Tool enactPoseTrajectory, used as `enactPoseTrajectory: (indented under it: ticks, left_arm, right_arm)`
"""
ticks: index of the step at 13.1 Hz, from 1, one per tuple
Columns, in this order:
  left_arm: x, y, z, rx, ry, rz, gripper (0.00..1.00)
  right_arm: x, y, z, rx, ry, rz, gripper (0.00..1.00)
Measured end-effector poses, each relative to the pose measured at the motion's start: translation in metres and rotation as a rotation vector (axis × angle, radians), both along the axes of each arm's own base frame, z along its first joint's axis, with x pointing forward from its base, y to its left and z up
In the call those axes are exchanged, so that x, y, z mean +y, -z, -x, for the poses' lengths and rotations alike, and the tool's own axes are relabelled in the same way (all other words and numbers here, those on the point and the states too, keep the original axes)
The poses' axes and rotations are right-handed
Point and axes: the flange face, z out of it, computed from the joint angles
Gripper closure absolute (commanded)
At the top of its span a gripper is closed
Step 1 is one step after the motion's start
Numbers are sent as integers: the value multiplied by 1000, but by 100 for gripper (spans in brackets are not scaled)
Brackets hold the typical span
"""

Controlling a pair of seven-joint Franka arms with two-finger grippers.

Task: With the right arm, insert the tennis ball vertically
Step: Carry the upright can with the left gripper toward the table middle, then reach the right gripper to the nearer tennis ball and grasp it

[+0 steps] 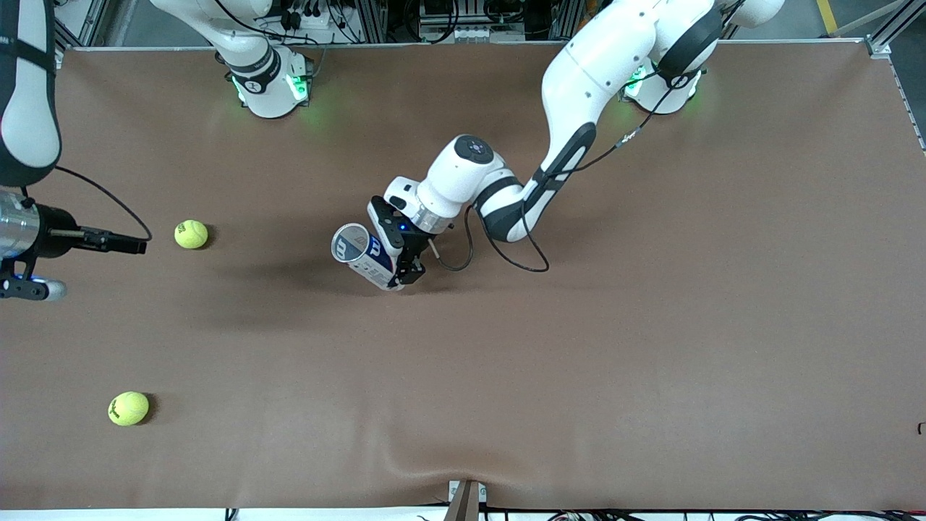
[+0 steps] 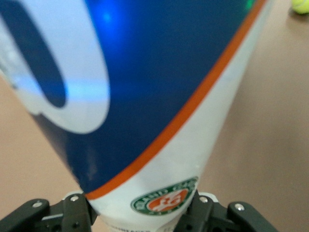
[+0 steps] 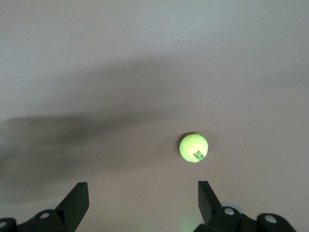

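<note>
Table (image 1: pixel 651 362): brown covering, slightly rippled near the edge closest to the front camera. Left arm (image 1: pixel 579 94): reaches from its base toward the middle of the table. Right arm (image 1: pixel 25 94): enters at the right arm's end of the table, mostly out of frame. Can (image 1: pixel 359 255): blue-and-white ball tube with orange stripe, held tilted over the table's middle, open mouth turned toward the right arm's end; likely light, rigid thin wall, smooth label, so prone to slip or dent if squeezed hard. Left gripper (image 1: pixel 400 266): fingers clamped on the can's lower body, one either side in the left wrist view. Right gripper (image 3: pixel 140 195): fingers spread wide, nothing between them, hovering over the table at the right arm's end with a ball in sight below. Ball (image 1: pixel 191 234), task item: yellow-green felt, lying free on the table close to the right arm's end, midway between the base edge and the camera edge; judged light, springy, grippy felt, apt to roll; best pinched across its widest girth from above. Second ball (image 1: pixel 128 408): same kind, near the corner at the right arm's end closest to the camera.
</note>
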Motion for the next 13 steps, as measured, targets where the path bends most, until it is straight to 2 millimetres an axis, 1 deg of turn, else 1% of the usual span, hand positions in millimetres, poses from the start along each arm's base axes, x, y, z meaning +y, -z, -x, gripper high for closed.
enactPoseTrajectory:
  ticks: [2,4,5,7,8,10,11,12,13]
  left_arm:
    - [3,21,4,7,-11,55,33]
    - [6,31,11,12,-14,92,33]
    - [9,35,16,13,-12,107,33]
    - [20,47,21,14,-15,137,33]
    - [30,53,18,10,-22,151,34]
    - [58,62,1,-8,-37,154,34]
    - [68,64,-7,-12,-42,148,34]
    - [74,66,-11,-13,-46,144,33]
    - [76,66,-11,-13,-47,146,33]
  right_arm:
    - [-8,6,-7,-36,12,6,0]
    - [-9,10,-14,-60,12,10,0]
    - [-9,15,-19,-64,12,11,0]
    - [-12,28,-35,-68,5,12,0]
    - [-14,37,-45,-71,-15,10,0]
    - [-21,58,-67,-86,-71,6,0]
    - [-29,70,-77,-106,-100,5,0]
    - [-38,85,-86,-130,-133,4,0]
    - [-48,100,-93,-157,-168,5,0]
